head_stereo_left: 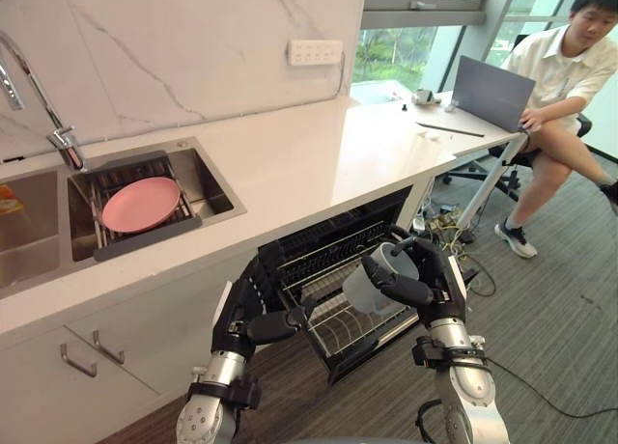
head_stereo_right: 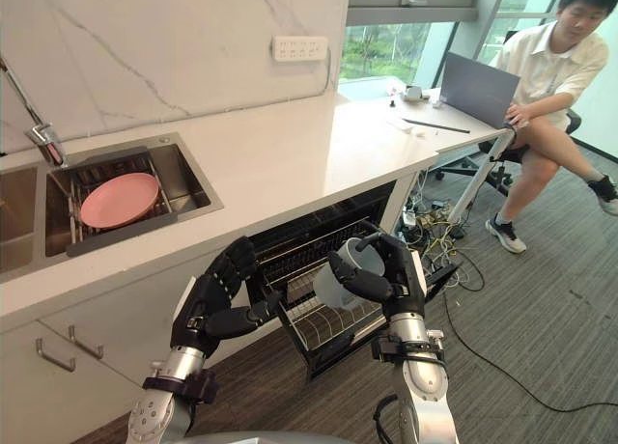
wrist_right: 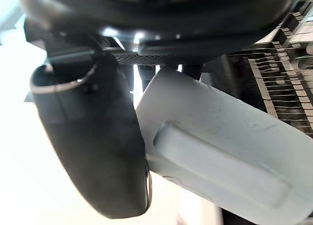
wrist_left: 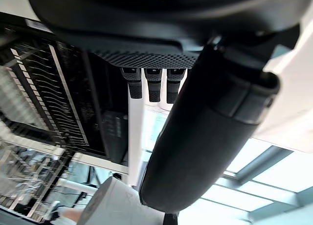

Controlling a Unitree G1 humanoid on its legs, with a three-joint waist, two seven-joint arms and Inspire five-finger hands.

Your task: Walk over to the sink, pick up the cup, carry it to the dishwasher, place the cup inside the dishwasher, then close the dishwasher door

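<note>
lower centre, the right hand (head_stereo_left: 433, 275) wraps the pale cup (head_stereo_left: 365, 290) above the dishwasher rack (head_stereo_left: 338, 336); it looks light, stiff, slick and breakable, best gripped round its body. left hand (head_stereo_left: 246, 309) relaxed, empty.

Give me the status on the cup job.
Done: the cup is out of the sink and at the open dishwasher. In hand: the right hand grips the cup above the pulled-out rack; the left hand is empty beside the rack. Left: set the cup in the rack, let go, push the rack in and shut the dishwasher.
</note>
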